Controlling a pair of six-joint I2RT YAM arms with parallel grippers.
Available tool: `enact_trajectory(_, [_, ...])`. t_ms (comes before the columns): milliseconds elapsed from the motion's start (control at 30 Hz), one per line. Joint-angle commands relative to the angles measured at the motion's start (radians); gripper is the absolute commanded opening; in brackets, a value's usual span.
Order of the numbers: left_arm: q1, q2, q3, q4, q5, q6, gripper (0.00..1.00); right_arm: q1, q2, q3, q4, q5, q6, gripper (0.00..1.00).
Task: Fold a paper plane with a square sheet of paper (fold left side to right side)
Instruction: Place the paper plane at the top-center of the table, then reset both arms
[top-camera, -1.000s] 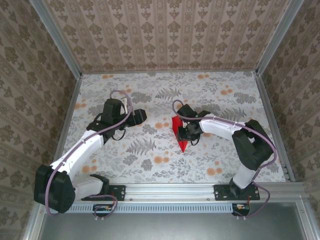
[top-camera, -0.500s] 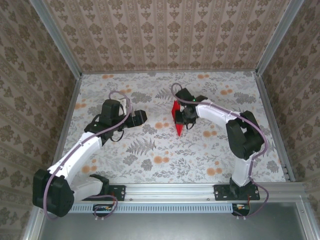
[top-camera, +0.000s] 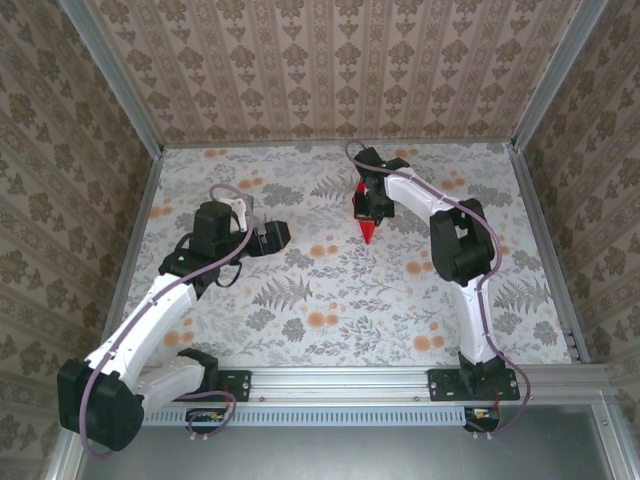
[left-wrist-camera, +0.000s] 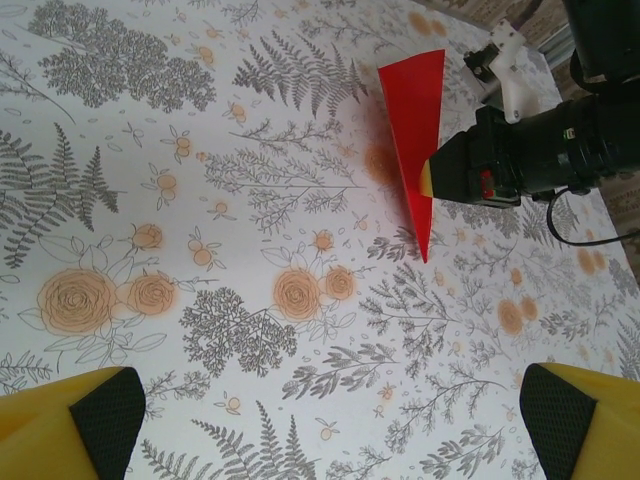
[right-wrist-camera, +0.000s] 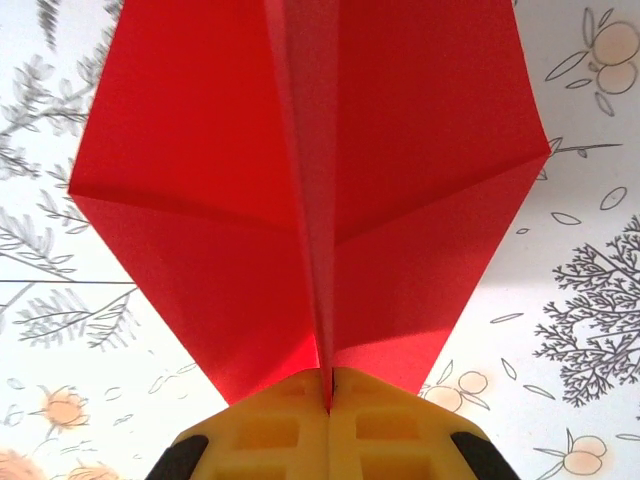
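Swung farther toward back wall (top-camera: 340, 70) since 1 s ago w/ rt gripper (top-camera: 368, 210), taking the red paper plane (top-camera: 367, 230) along. Stretched rt arm (top-camera: 455, 250) out much straighter in doing so. Spread left gripper (top-camera: 278, 235) wider too, to its full width.

Top cam: gripping plane by its upper part in rt gripper, pointed nose aimed at near rail (top-camera: 340, 380). Can't tell from here whether nose touches the floral tabletop (top-camera: 300, 300). Parked left gripper well apart, to the left of rt gripper and a bit closer to the rail, w/ nothing in it.

Left wrist cam: looking across tabletop (left-wrist-camera: 200, 200) at rt gripper (left-wrist-camera: 430, 180), upper right of pic. Clamped there approx mid-length on plane (left-wrist-camera: 412, 110), a narrow dart w/ sharp end hanging below rt gripper and wide end above it. Left gripper (left-wrist-camera: 330, 415) jaws as far apart as they go, yellow fingers (left-wrist-camera: 100, 415) w/ black pads at both bottom corners, bare tabletop between them, well short of rt gripper.

Right wrist cam: squeezed fully together at rt gripper (right-wrist-camera: 328, 395), yellow fingers (right-wrist-camera: 270, 430) meeting on plane's (right-wrist-camera: 200, 200) centre crease. Fanning away from rt gripper to both sides, two red wings w/ diagonal creases. Behind them, tabletop (right-wrist-camera: 590, 250) pattern; no telling whether paper rests on it.
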Motion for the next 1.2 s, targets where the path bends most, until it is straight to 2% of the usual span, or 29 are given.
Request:
enact_trajectory(0, [0.008,-0.004,-0.004,-0.018,-0.005,0.030,1.00,0.003,0.037,0.042,-0.084,0.029,-0.029,0.05])
enact_trajectory(400, [0.009,0.014,0.019,-0.036,0.005,0.029,1.00,0.007,0.024,0.038,-0.091,0.007,-0.050,0.17])
enact_trajectory(667, [0.051,0.035,0.042,-0.025,0.064,0.004,1.00,0.024,-0.108,0.009,-0.135,0.048,-0.082,0.30])
enact_trajectory(833, [0.105,0.029,0.046,0.002,0.104,-0.012,1.00,0.031,-0.305,-0.108,-0.146,0.088,-0.092,0.41])
enact_trajectory(933, [0.155,0.014,0.044,0.006,0.075,-0.013,1.00,0.023,-0.497,-0.273,-0.055,0.127,-0.107,0.52])
enact_trajectory(1067, [0.221,-0.031,0.013,0.029,-0.089,0.012,1.00,-0.014,-0.775,-0.576,0.166,0.186,-0.144,0.71])
enact_trajectory(1167, [0.236,-0.066,-0.050,0.119,-0.249,0.096,1.00,-0.065,-0.950,-0.779,0.330,0.227,-0.151,0.88])
